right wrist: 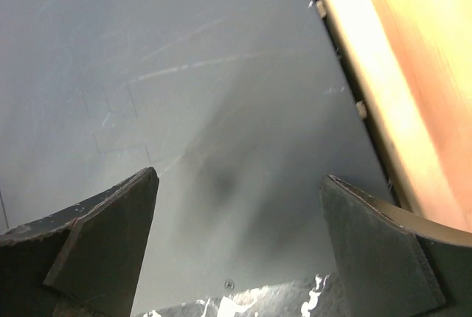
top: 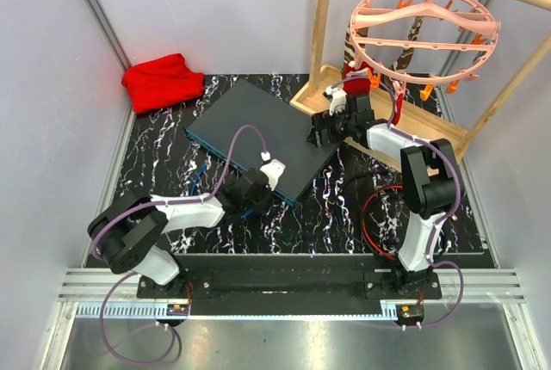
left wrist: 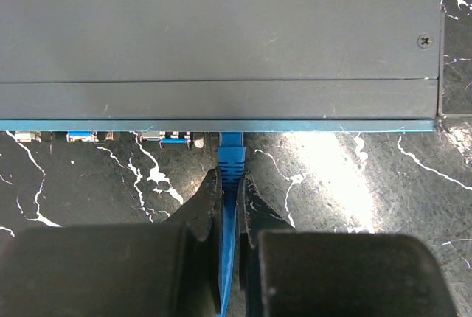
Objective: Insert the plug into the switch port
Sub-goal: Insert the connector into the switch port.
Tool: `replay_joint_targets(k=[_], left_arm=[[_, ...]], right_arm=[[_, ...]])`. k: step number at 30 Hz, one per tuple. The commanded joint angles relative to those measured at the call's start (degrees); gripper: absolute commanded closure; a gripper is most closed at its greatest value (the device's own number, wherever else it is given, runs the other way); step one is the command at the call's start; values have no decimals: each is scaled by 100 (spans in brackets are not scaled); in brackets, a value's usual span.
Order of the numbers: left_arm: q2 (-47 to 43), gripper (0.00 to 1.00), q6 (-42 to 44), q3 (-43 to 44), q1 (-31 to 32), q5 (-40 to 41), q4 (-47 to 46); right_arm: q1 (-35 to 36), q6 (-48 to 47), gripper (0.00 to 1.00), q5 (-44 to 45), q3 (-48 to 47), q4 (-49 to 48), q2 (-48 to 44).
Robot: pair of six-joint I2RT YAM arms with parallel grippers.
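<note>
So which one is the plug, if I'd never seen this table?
Find the big flat dark grey switch mid-table, then follow its thin teal front edge. The plug is the bright blue piece butting that edge, the only one there pinched by the left hand, its blue cable trailing back between the fingers.

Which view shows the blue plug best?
Left wrist: the plug is sharp and central, at the front edge of the switch. In the top view the left gripper hides it; the right wrist shows none.
</note>
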State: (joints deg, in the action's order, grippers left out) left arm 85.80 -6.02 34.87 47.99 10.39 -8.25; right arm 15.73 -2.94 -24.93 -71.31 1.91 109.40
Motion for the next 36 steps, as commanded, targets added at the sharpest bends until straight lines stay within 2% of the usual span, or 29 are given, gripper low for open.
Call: replay_joint_targets(k=[1,8,17,28,36], left_arm=[[156,100,5,151,-35,59,-1811],[341,100,-4,300,-35,112,-2295],[288,100,-66,257,-35,42,-2233],[420,100,-22,538,-149,42,-2532],[736,100,-22,968,-202,-2,-2919]], right_arm=[[-26,-102,0,120,-427,-16,238],[-26,-5,0,234,-805,-16,573],[-26,-102,0,638,-1043,326,784],[132,250,1,-214,-1289,1759,1197],[255,232,1,-197,-1070,1953,1215]])
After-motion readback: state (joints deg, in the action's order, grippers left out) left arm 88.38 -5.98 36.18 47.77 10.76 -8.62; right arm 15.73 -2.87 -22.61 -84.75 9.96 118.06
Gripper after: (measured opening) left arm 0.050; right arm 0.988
